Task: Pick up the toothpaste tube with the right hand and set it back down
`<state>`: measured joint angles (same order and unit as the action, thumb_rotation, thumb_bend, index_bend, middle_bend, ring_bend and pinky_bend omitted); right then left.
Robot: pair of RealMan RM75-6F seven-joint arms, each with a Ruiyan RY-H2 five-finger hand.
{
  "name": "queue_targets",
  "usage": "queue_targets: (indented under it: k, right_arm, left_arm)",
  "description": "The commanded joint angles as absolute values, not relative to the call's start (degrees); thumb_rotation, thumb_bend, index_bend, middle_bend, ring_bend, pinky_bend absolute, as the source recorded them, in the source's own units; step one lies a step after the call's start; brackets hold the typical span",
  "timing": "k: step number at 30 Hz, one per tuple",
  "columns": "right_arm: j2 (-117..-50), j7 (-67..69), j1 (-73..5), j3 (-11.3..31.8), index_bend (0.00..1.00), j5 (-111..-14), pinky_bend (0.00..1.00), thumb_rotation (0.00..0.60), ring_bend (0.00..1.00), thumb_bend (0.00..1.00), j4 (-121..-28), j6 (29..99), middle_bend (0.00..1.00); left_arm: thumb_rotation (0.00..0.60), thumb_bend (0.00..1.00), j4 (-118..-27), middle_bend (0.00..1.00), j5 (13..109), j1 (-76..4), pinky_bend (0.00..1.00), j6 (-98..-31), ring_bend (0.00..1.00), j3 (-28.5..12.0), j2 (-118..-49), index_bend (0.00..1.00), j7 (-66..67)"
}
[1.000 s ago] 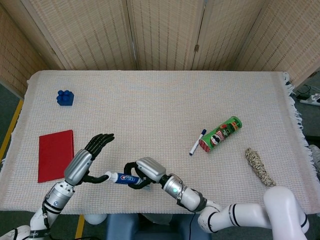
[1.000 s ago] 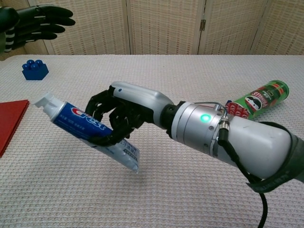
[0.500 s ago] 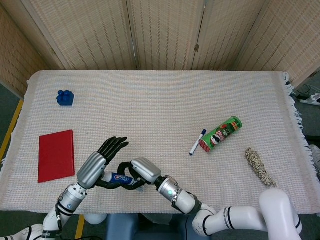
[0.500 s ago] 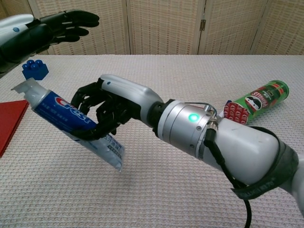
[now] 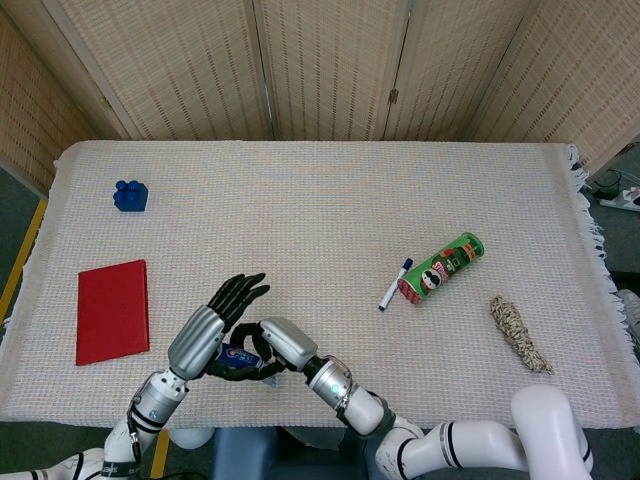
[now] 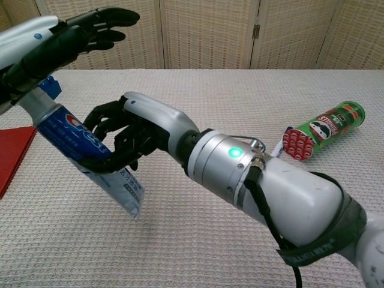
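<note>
chest view shows the right hand (image 6: pixel 123 135) clenched around the toothpaste tube (image 6: pixel 78 156), held tilted above the cloth near the near-left edge. the left hand (image 6: pixel 57 39) hovers just above the cap end, fingers spread, grasping nothing; a bump there could twist the tube loose. head view hides most of the tube (image 5: pixel 243 355) between the two hands, but shows the table's near edge close by.
</note>
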<state>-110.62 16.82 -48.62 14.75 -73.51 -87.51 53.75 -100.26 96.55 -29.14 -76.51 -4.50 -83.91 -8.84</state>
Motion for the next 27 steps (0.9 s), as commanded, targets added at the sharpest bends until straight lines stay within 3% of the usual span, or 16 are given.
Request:
queue_targets:
  k: [1, 14, 21, 27]
  right_arm:
    - [-111.2, 17.2, -48.3, 14.9, 0.75, -73.5, 0.69, 0.6, 0.76, 0.63, -87.4, 54.1, 0.63]
    - [-109.4, 15.0, -47.6, 14.4, 0.75, -73.9, 0.69, 0.6, 0.75, 0.63, -87.2, 53.2, 0.63]
    - [-104.2, 3.2, -48.9, 13.7, 0.75, -70.2, 0.68, 0.6, 0.76, 0.63, -86.6, 49.9, 0.63]
    - [-102.5, -8.9, -51.1, 12.5, 0.72, -66.3, 0.6, 0.6, 0.67, 0.63, -84.8, 48.0, 0.59]
  left_arm:
    - [0.067, 0.06, -99.9, 0.03, 96.4, -29.1, 0.0, -77.0, 0.0, -4.7, -84.6, 0.0, -8.8]
    - [0.066, 0.06, -99.6, 0.03, 95.5, -28.3, 0.0, -77.9, 0.0, -4.7, -83.1, 0.0, -7.9]
    - [0.066, 0.06, -98.7, 0.03, 94.4, -26.6, 0.0, -79.3, 0.0, -4.3, -79.8, 0.0, -8.1]
    - [0.066, 0.06, -97.9, 0.03, 92.2, -25.6, 0.0, -78.8, 0.0, -4.3, -77.3, 0.0, -6.8]
